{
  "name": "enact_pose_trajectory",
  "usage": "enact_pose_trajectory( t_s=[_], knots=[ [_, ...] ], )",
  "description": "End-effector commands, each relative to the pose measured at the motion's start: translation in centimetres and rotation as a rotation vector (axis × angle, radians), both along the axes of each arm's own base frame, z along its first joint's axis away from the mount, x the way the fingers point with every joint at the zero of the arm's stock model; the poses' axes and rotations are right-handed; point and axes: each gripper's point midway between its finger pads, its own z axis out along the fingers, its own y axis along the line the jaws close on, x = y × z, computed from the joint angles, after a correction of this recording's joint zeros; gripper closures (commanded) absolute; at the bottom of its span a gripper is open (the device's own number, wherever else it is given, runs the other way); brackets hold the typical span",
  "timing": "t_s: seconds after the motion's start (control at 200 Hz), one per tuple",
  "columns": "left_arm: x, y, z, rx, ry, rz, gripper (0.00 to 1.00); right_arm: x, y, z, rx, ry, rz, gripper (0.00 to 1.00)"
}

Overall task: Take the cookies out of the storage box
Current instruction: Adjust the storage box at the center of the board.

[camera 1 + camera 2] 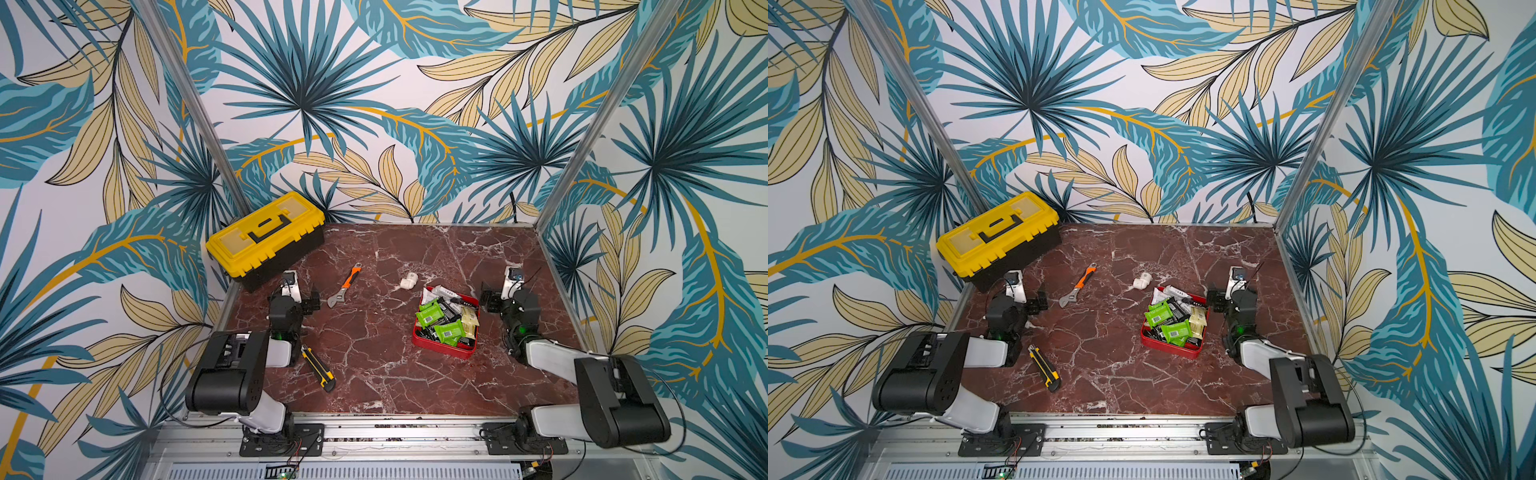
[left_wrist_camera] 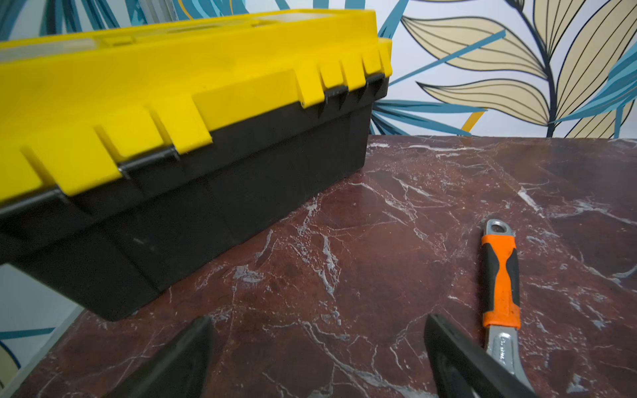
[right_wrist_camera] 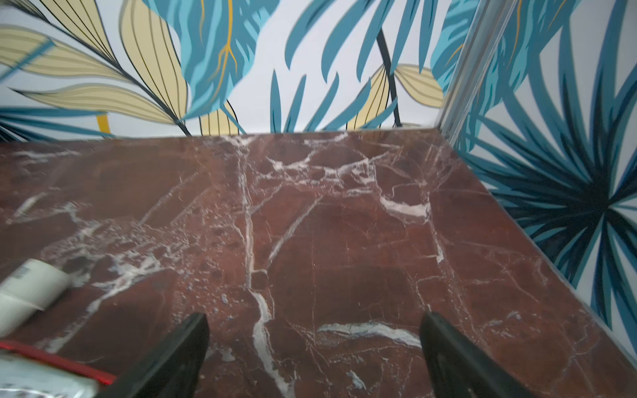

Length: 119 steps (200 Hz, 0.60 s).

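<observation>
Cookies (image 1: 430, 318) fill the red box (image 1: 440, 350). Green wrappers show barcodes; other print is unreadable. The right gripper (image 3: 315, 320), just beside the box, and the left gripper (image 2: 317, 324), well apart from it, both have fingers spread and empty.

Both top views are looking steeply down from above the near edge over the whole marble tabletop (image 1: 374, 353) (image 1: 1100, 365), sharing almost everything. The left wrist camera is sitting low and close, facing the yellow-lidded toolbox (image 2: 172, 103) and adjustable wrench (image 2: 499, 275). The right wrist camera is facing the far right corner, catching the storage box (image 3: 51, 357) rim.
</observation>
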Motion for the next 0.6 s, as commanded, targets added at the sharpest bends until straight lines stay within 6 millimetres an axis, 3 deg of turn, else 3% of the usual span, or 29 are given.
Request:
enact_pose_trajectory(
  t_s=[0.0, 0.06, 0.145, 0.245, 0.411, 0.591],
  knots=[
    [-0.4, 0.9, 3.0, -0.015, -0.016, 0.046, 0.00, -1.9, -0.9, 2.7, 0.085, -0.020, -0.071, 0.00],
    [-0.4, 1.9, 4.0, -0.080, 0.032, 0.121, 0.00, -3.1, -2.3, 3.6, 0.186, 0.016, -0.177, 0.01],
    [-0.7, 2.9, 5.3, -0.190, 0.109, 0.222, 0.00, -5.7, -3.9, 2.5, 0.326, 0.167, -0.358, 0.01],
    [-1.3, 2.4, 5.9, -0.265, 0.196, 0.226, 0.00, -6.1, -1.7, 1.9, 0.386, 0.269, -0.253, 0.00],
    [-2.1, -1.9, 6.3, -0.469, 0.211, 0.030, 0.00, -8.5, 0.3, -0.2, 0.545, 0.454, -0.253, 0.04],
    [-4.1, -7.4, 4.8, -0.621, 0.355, -0.061, 0.01, -10.9, 3.2, -2.3, 0.644, 0.667, -0.178, 0.19]
  ],
)
